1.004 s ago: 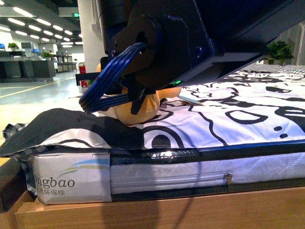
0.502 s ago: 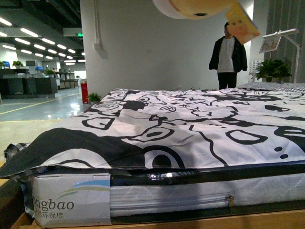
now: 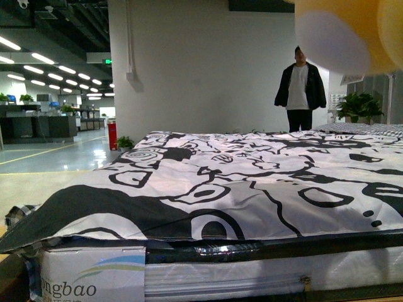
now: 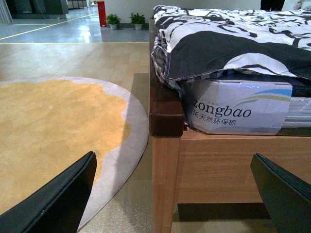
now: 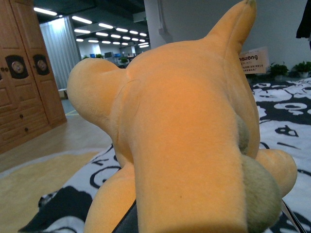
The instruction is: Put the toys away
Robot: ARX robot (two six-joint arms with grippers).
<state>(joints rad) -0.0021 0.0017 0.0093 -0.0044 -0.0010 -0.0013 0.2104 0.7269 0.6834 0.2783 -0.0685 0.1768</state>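
Note:
The orange-yellow plush animal (image 5: 184, 141) fills the right wrist view, with stubby limbs and brownish spikes. My right gripper is shut on it; its fingers are almost wholly hidden under the plush. In the front view the plush (image 3: 346, 34) hangs high at the top right, well above the bed, showing a pale patch. My left gripper (image 4: 180, 194) is open and empty, low beside the wooden bed corner, with dark fingers (image 4: 58, 199) at both lower sides of the left wrist view.
A bed with a black-and-white patterned cover (image 3: 252, 182) over a wrapped mattress (image 4: 238, 109) on a wooden frame (image 4: 218, 165). A round orange rug (image 4: 53, 131) lies on the floor beside it. A person (image 3: 299, 88) stands beyond the bed. Wooden wardrobe (image 5: 24, 73) stands far off.
The right arm rose from the bed with the plush, out of the front view's middle. The plush now hangs higher and further right, closer to the camera.

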